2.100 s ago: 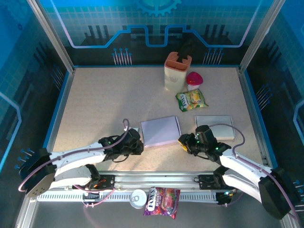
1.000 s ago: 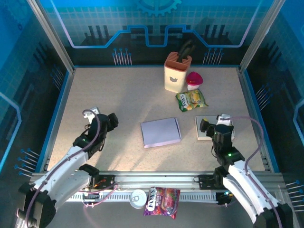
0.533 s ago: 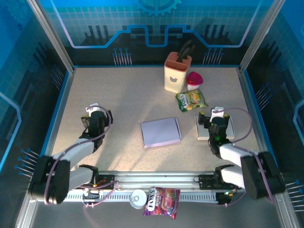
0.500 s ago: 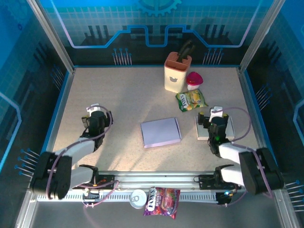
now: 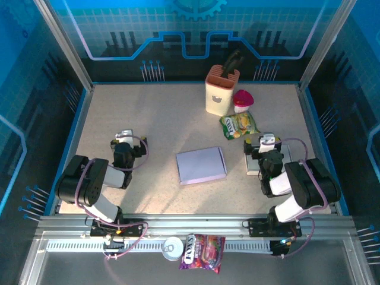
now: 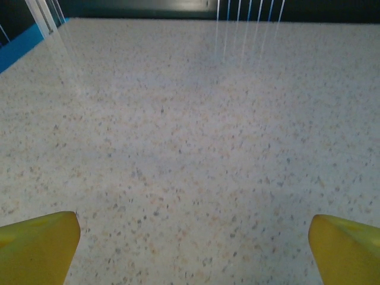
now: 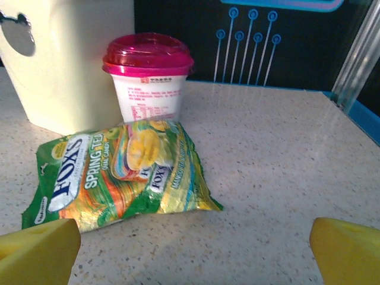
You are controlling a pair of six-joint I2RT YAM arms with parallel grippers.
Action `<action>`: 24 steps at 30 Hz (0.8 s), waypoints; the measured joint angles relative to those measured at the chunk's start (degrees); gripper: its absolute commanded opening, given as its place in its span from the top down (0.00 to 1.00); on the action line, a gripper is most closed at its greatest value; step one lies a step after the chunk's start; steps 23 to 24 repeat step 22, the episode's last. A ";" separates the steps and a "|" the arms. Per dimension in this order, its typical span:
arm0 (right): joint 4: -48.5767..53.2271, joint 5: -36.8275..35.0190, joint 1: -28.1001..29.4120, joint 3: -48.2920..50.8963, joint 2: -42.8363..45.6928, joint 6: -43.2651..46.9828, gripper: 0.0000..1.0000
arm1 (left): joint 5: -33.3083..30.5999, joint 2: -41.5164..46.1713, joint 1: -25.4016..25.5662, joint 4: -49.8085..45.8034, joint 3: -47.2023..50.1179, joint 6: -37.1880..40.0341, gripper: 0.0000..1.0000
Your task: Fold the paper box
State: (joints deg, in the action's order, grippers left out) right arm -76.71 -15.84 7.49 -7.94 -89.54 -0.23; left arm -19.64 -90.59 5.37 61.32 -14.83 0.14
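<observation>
The paper box (image 5: 200, 165) is a flat lavender rectangle lying in the middle of the table, with nothing touching it. My left gripper (image 5: 123, 141) sits well to its left on a folded-back arm. In the left wrist view its yellow fingertips (image 6: 37, 246) stand wide apart, and the left gripper (image 6: 193, 252) has only bare speckled table between them. My right gripper (image 5: 267, 142) sits to the box's right. The right gripper (image 7: 193, 255) is open too, yellow fingertips (image 7: 347, 249) far apart, nothing held.
A white flat box (image 5: 285, 155) lies under the right arm. Further back stand a cream holder (image 5: 221, 89), a pink-lidded cup (image 7: 148, 74) and a green candy bag (image 7: 119, 172). A tin can (image 5: 173, 247) and a purple candy bag (image 5: 202, 250) rest on the front rail.
Both arms have drawn away from the lavender box, out to the sides, then folded back over their bases. Both grippers opened wide. The box has not moved.
</observation>
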 measured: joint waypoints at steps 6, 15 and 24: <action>5.20 -0.85 0.07 -4.61 -0.85 0.52 0.00 | 0.55 0.11 -1.31 -3.08 -4.79 -0.20 0.01; 12.87 -3.41 1.14 -9.07 -0.42 1.18 0.00 | 1.11 0.11 -2.05 -4.85 -5.38 -0.20 0.01; 13.97 -4.31 1.79 -9.05 -0.42 1.86 0.00 | 1.16 0.11 -2.05 -5.51 -5.38 -0.20 0.01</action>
